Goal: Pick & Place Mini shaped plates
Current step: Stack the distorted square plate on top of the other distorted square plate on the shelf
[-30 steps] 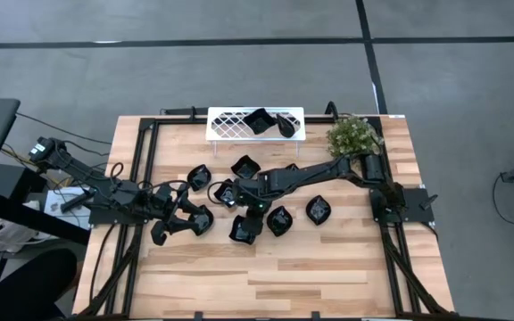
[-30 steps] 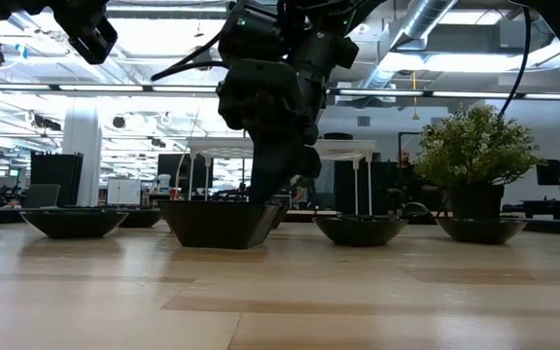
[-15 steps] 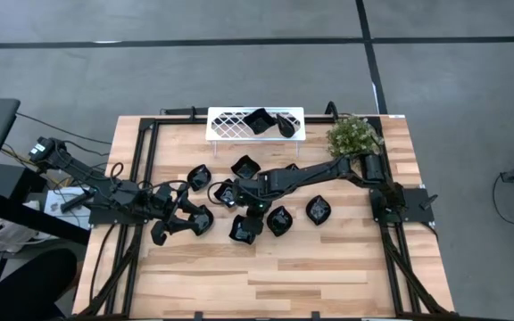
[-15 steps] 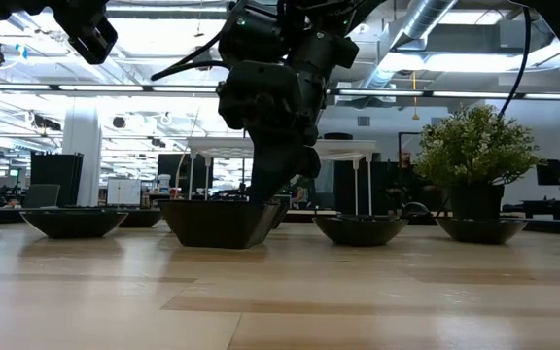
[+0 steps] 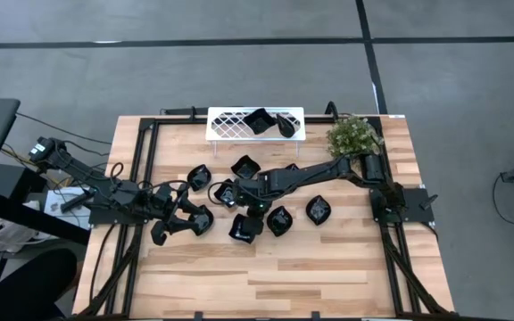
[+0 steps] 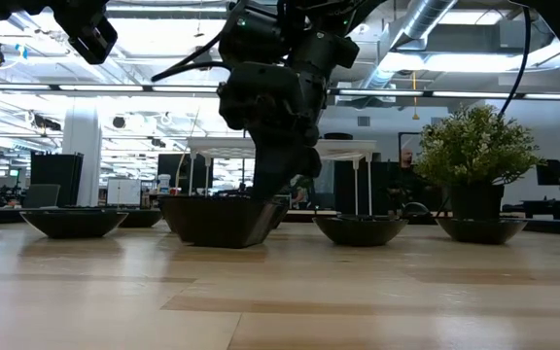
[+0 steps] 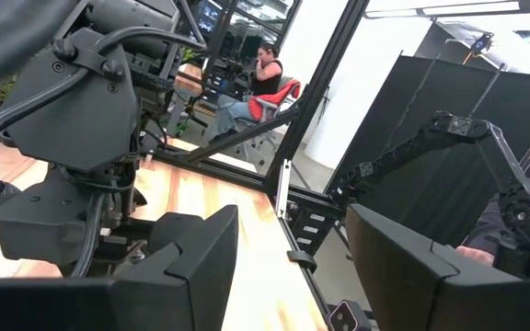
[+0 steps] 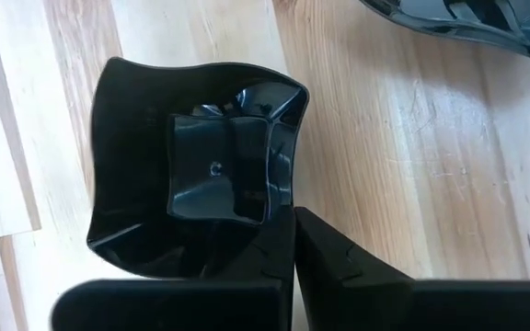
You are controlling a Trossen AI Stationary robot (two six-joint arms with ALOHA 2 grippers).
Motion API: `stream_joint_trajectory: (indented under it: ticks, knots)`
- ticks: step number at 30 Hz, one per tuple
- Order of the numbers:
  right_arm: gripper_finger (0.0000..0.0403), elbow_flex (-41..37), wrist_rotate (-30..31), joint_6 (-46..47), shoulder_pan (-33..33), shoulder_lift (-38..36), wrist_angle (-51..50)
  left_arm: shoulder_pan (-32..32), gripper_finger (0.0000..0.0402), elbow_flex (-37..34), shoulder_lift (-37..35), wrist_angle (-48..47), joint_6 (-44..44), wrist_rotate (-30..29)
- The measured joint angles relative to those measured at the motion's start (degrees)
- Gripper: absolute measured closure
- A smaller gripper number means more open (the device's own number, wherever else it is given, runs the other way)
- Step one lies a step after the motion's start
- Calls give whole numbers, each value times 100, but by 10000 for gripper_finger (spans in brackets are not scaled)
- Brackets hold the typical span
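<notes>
One glossy wavy-edged square plate (image 8: 196, 170) pinched by right gripper (image 8: 293, 241) jaws; left gripper's (image 7: 288, 253) gape.

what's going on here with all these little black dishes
The right gripper has closed on the rim of a glossy black wavy-edged square plate near the middle of the wooden table. The left gripper waits open at the table's left. Two plates already sit on the white lattice tray.
</notes>
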Motion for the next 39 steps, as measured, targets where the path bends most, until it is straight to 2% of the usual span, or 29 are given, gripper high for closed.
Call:
stream_joint_trajectory:
  ticks: [11,20,31,39]
  knots:
    - [402,3,-24,66,0,0,-72,0,197,0,0,-2,0,0]
    - [403,493,2,-64,-4,4,-459,2,197,0,0,0,147,0]
    - [403,511,-9,-89,-4,4,-509,0,197,0,0,17,149,0]
    - [403,511,-336,0,-104,5,-508,1,197,-1,0,20,149,0]
